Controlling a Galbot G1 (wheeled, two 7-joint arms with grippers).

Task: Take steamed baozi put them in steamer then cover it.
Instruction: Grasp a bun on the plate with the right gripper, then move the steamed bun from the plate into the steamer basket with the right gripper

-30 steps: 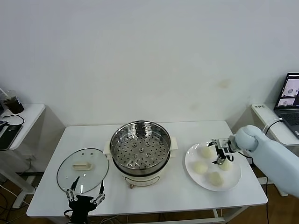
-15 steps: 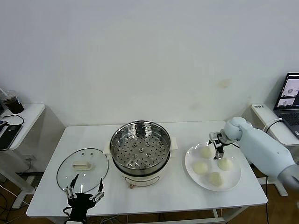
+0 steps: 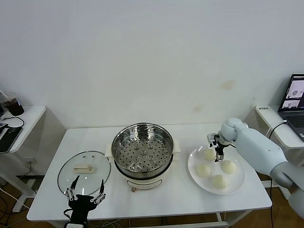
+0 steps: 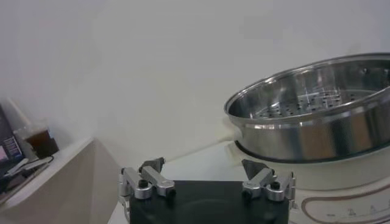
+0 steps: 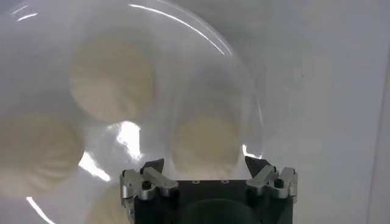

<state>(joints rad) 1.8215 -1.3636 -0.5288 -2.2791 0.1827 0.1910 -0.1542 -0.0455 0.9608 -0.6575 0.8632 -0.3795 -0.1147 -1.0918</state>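
Observation:
Four cream-white baozi lie on a flat white plate (image 3: 236,180) at the table's right: one at the far left (image 3: 209,154), one at the near left (image 3: 204,170), one at the right (image 3: 228,166) and one at the front (image 3: 219,181). My right gripper (image 3: 216,145) hovers open over the far-left bun; in the right wrist view that bun (image 5: 204,140) sits between the open fingers of my gripper (image 5: 206,167). The steel steamer (image 3: 142,154) stands empty at the table's centre. The glass cover (image 3: 84,172) lies flat to its left. My left gripper (image 3: 85,194) waits open at the front edge.
The left wrist view shows the steamer's side (image 4: 317,115) ahead of the open left gripper (image 4: 204,170). A side table with a cup (image 3: 9,102) stands at the left. A laptop (image 3: 295,95) sits on a stand at the right.
My right gripper has moved left across the plate, from the right bun to over the far-left bun. The left gripper has barely shifted.

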